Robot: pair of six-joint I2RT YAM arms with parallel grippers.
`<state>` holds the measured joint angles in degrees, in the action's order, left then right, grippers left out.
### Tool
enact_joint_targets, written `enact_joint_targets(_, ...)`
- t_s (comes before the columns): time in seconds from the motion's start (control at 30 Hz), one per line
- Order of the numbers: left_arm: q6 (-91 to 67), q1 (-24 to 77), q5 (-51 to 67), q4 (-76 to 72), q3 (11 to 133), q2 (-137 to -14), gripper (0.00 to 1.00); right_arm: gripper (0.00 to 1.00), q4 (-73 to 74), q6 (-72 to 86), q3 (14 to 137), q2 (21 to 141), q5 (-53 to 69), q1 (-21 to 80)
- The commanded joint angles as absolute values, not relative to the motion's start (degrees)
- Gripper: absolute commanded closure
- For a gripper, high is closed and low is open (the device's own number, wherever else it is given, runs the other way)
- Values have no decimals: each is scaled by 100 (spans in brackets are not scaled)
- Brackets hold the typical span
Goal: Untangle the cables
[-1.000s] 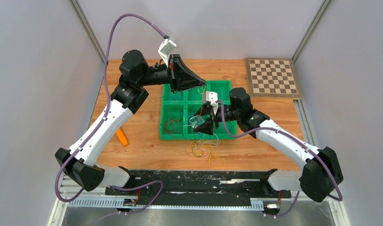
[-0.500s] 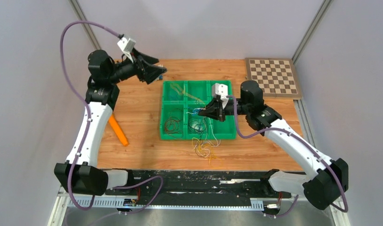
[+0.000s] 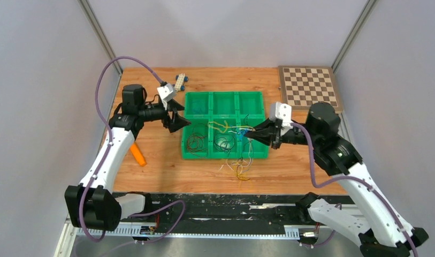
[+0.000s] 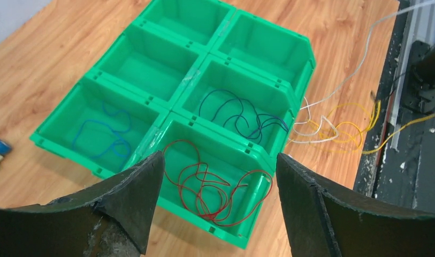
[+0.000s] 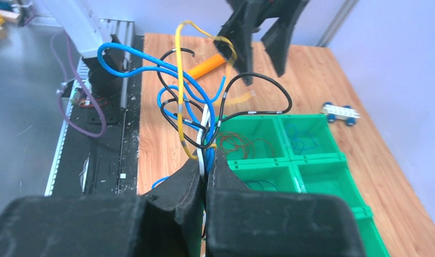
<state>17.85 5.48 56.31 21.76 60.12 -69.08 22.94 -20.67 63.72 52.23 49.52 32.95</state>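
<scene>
The cables form a tangle [image 5: 188,101] of blue, yellow, black and white wires. My right gripper [image 5: 207,160] is shut on it. In the top view that gripper [image 3: 249,135] is over the right side of the green tray [image 3: 224,94], and the wires [image 3: 229,128] stretch left from its tips. More yellow and white cables [image 3: 236,168] trail onto the table in front of the tray. Single cables lie in bins: red [image 4: 215,184], dark blue [image 4: 242,110], light blue [image 4: 105,134]. My left gripper [image 4: 219,158] [image 3: 177,122] is open and holds nothing, just left of the tray.
A chessboard [image 3: 310,87] lies at the back right. A small toy car [image 3: 180,81] sits behind the tray's left corner. An orange stick [image 3: 138,155] lies on the table under the left arm. The black base rail [image 3: 226,206] runs along the near edge.
The left gripper opened and swung from above the tray's back to its left side. The right gripper shut on the tangle and pulled it up and to the right.
</scene>
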Motion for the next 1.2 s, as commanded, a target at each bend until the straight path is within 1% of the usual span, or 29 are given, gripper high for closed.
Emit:
enact_joint_targets(0.0,2717,1038,5870,2517,6156,-6450,16,100,3078,-1655,6723,4697,3775,3256)
enact_joint_targets(0.07,3046,1521,5867,2715,6276,-6328,18,100,3337,-1556,6817,4626,3500,3143)
enact_joint_targets(0.13,3076,2000,5901,2684,6476,-6347,22,100,3672,-1304,6990,4665,3129,2914)
enact_joint_targets(0.17,2951,2299,5962,2558,6653,-6373,28,100,3858,-1195,7074,4692,3118,2604)
enact_joint_targets(0.2,2868,2442,6018,2479,6754,-6454,31,100,4035,-1146,7152,4713,3275,2221)
enact_joint_targets(0.23,2657,2702,6123,2281,6982,-6496,39,100,4221,-1142,7199,4745,3486,1752)
enact_joint_targets(0.27,2533,2841,6155,2160,7094,-6599,42,100,4471,-1158,7281,4821,3725,1271)
enact_joint_targets(0.3,2242,3094,6204,1843,7311,-6666,49,100,4761,-1239,7407,4964,3975,699)
enact_joint_targets(0.33,2088,3199,6222,1452,7395,-6793,51,100,5035,-1321,7522,5150,4306,102)
enact_joint_targets(0.37,1803,3428,6218,1262,7524,-6868,55,100,5266,-1379,7623,5366,4689,-498)
enact_joint_targets(0.43,1622,3755,6133,861,7699,-7083,59,100,5663,-1532,7766,5794,5524,-1565)
enact_joint_targets(0.5,1486,4032,6022,476,7754,-7288,59,100,6166,-1995,7921,6201,6127,-2171)
enact_joint_targets(0.57,1178,4234,5814,-21,7769,-7490,59,100,6635,-2447,8003,6462,6364,-2302)
enact_joint_targets(0.63,873,4377,5650,-399,7874,-7735,58,100,6834,-2629,7880,6447,6513,-2311)
enact_joint_targets(0.8,534,4643,5161,-707,8295,-8459,53,100,6483,-2378,7287,6028,6786,-2284)
enact_joint_targets(0.9,160,4749,4930,-997,8514,-8803,50,100,6365,-2312,7201,5857,6643,-2023)
enact_joint_targets(1.03,35,4954,4600,-1074,8773,-9056,45,100,6084,-2171,7043,5609,6157,-1536)
enact_joint_targets(1.1,-210,5041,4389,-1098,8901,-9153,42,100,5922,-2076,6971,5513,5891,-1314)
enact_joint_targets(1.17,-469,5085,4283,-1133,9005,-9242,41,100,5850,-2039,6945,5443,5702,-1136)
